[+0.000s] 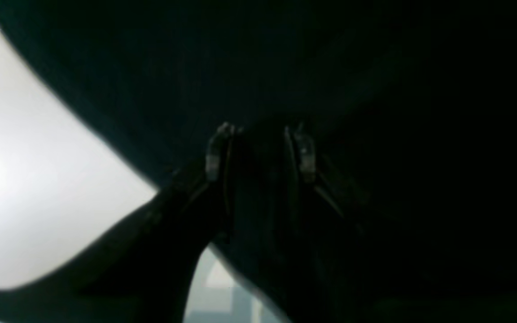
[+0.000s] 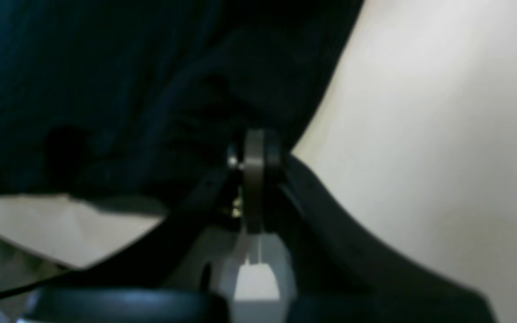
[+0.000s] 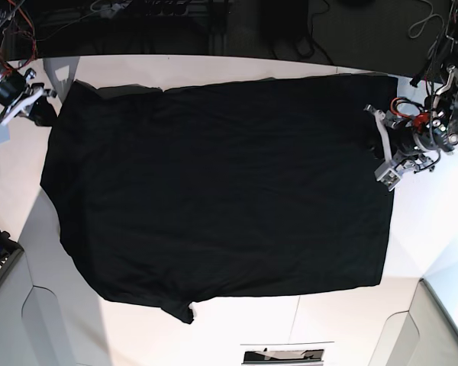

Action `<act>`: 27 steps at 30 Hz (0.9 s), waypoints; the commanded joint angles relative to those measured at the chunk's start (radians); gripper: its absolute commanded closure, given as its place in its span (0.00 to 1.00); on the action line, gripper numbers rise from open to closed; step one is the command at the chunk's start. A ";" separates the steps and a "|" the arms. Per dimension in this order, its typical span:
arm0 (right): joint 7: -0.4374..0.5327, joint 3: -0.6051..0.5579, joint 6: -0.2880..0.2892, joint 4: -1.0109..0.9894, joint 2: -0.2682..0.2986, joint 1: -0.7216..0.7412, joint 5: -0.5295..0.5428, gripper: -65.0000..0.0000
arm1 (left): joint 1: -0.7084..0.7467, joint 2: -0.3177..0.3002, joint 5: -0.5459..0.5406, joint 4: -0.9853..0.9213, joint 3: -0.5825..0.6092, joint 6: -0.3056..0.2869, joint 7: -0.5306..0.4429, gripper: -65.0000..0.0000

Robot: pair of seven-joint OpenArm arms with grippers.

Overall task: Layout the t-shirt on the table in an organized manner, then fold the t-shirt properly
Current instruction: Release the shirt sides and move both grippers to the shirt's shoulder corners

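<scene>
One white table (image 3: 214,65) carries the black t-shirt (image 3: 221,191) spread flat, its long axis running left to right in the base view, a sleeve jutting toward the near edge. The left gripper (image 1: 258,148) sits at the shirt's right-hand edge, jaws parted and empty above the flat dark cloth. The right gripper (image 2: 254,157), jaws pressed together, meets the opposite edge; whether it pinches fabric I cannot tell.
</scene>
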 commanded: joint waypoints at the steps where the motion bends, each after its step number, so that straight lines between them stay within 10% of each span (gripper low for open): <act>1: 0.020 0.008 0.009 0.031 0.019 -0.008 0.021 1.00 | 0.013 -0.021 -0.016 0.038 -0.045 0.003 -0.015 0.68; 8: 0.023 0.005 0.037 0.064 0.019 -0.006 0.031 1.00 | 0.158 -0.018 -0.023 0.114 -0.215 0.000 -0.016 0.68; 14: 0.025 -0.104 0.052 0.099 0.022 -0.006 -0.023 0.40 | 0.223 0.029 -0.100 0.115 -0.357 -0.033 -0.016 0.68; 27: 0.114 -0.282 0.017 0.135 0.043 0.078 -0.332 0.39 | 0.347 0.114 -0.253 0.115 -0.562 -0.139 0.016 0.68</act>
